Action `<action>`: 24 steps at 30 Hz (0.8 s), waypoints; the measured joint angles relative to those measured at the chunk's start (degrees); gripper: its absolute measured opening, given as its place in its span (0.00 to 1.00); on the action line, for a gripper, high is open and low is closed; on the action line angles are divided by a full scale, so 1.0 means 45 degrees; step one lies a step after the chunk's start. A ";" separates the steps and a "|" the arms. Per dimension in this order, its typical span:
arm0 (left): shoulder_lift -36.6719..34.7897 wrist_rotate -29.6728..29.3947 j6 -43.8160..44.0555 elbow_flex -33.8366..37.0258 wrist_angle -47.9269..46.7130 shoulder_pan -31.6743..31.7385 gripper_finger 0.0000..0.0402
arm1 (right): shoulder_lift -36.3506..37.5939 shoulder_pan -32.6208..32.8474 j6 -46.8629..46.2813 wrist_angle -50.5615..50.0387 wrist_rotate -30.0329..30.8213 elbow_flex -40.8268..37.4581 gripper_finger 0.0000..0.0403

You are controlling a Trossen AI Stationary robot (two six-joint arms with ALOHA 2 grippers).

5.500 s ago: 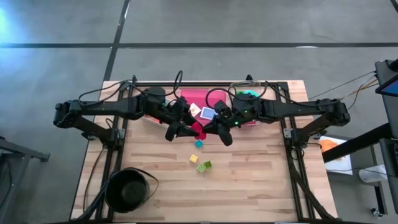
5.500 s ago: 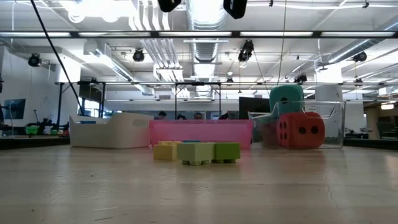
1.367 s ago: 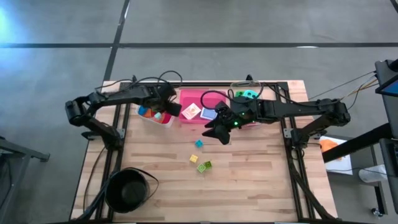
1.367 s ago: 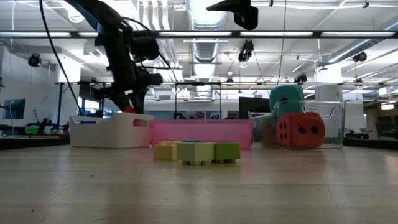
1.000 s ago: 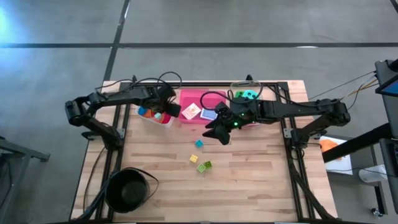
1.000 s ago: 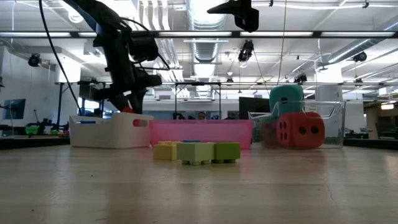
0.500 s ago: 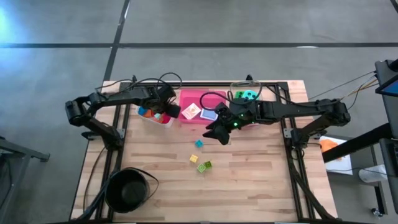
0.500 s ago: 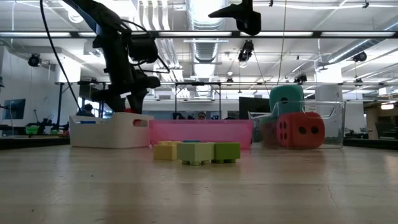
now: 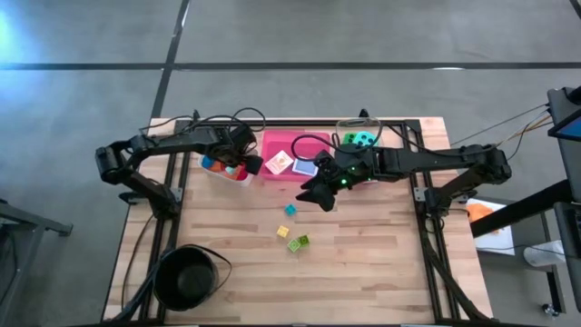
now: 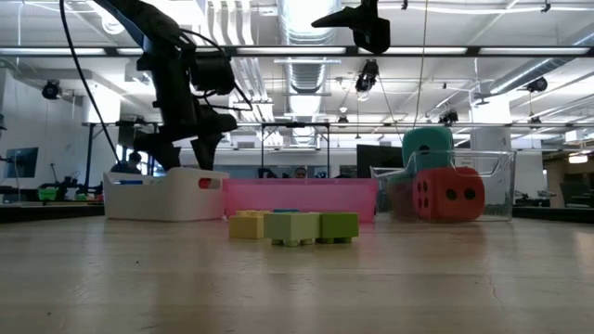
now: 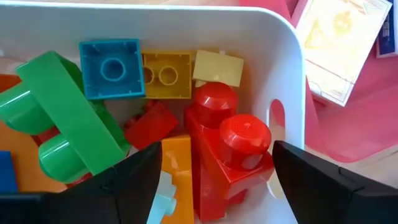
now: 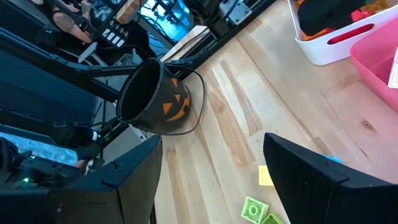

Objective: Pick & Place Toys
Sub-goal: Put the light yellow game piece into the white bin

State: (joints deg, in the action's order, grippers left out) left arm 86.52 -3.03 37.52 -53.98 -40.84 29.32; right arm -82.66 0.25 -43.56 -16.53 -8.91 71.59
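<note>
Red block [image 11: 227,155] lying free in white tray [image 9: 218,173] among other blocks, left tool [image 11: 214,177] fingers apart above it. Right tool [image 12: 211,180] spread, empty, hovering beside pink tray [image 9: 281,145]. Left to sort: teal, yellow, green blocks [image 9: 299,242] on wooden worktop [image 9: 363,263] near pink tray. Open lab behind.

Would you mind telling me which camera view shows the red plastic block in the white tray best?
The left wrist view: the red plastic block lies close up between the open left gripper fingers, inside the white tray. The high view shows only small colours there; the low view hides it behind the tray wall; the right wrist view catches the tray's edge.
</note>
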 joint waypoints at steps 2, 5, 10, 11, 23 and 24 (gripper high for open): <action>0.0000 0.0000 -0.0005 0.0000 0.0005 0.0000 0.77 | -0.0002 0.0000 -0.0006 0.0002 0.0000 0.0000 0.67; 0.0000 0.0005 -0.0044 0.0000 0.0010 0.0000 0.77 | -0.0002 0.0000 -0.0071 0.0000 -0.0005 0.0000 0.67; 0.0000 0.0005 -0.0044 -0.0005 0.0010 0.0000 0.77 | -0.0002 0.0000 -0.0095 0.0000 -0.0010 -0.0005 0.67; 0.0000 0.0005 -0.0044 -0.0007 0.0013 0.0000 0.77 | -0.0001 0.0000 -0.0095 0.0000 -0.0010 -0.0005 0.67; -0.0110 0.0010 -0.0580 -0.1325 -0.1425 -0.0351 0.77 | -0.0002 0.0000 -0.0095 0.0000 -0.0011 -0.0005 0.67; -0.0174 0.0010 -0.0722 -0.1471 -0.1466 -0.0461 0.77 | -0.0002 0.0000 -0.0095 0.0000 -0.0010 -0.0005 0.67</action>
State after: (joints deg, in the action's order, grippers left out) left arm 85.74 -2.98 34.27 -60.59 -47.44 27.25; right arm -82.67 0.25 -43.99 -16.53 -8.95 71.57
